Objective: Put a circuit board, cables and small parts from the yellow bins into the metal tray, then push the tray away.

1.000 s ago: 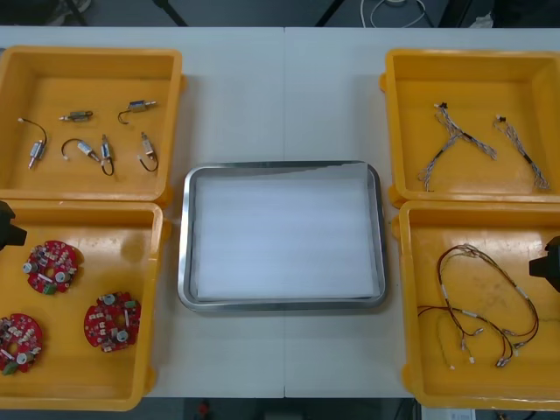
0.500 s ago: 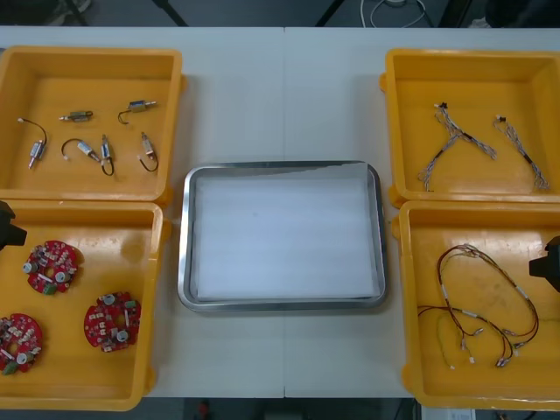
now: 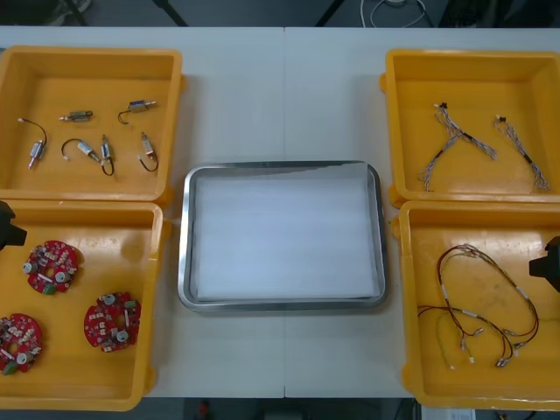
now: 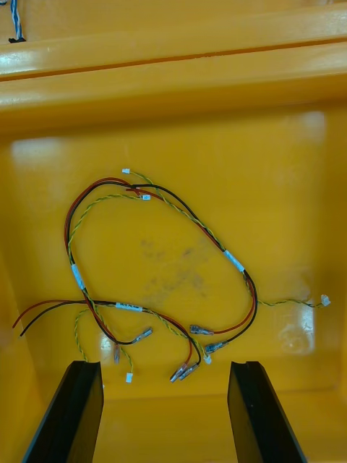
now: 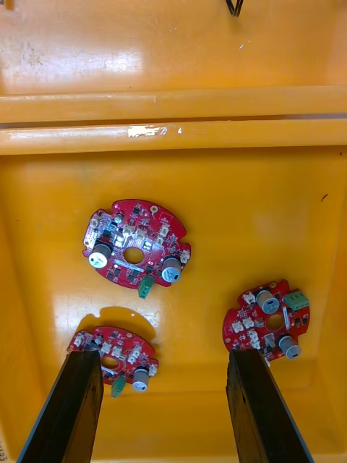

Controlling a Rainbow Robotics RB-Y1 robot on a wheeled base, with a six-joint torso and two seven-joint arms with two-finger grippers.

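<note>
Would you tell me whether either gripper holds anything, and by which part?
Nothing is held. The left gripper is open near the circuit boards, the right gripper open near the red and yellow cables.

You have no word, number or brand to read here. The white sleeves (image 4: 77, 277) on the red and yellow cables (image 4: 134, 189), lying just ahead of your right gripper (image 4: 165, 369), show some print, too small to read. The round red circuit boards (image 5: 135, 242), ahead of your left gripper (image 5: 165, 358) and one beside each of its fingers, are crowded with small components, and any lettering on them is too fine to make out.
</note>
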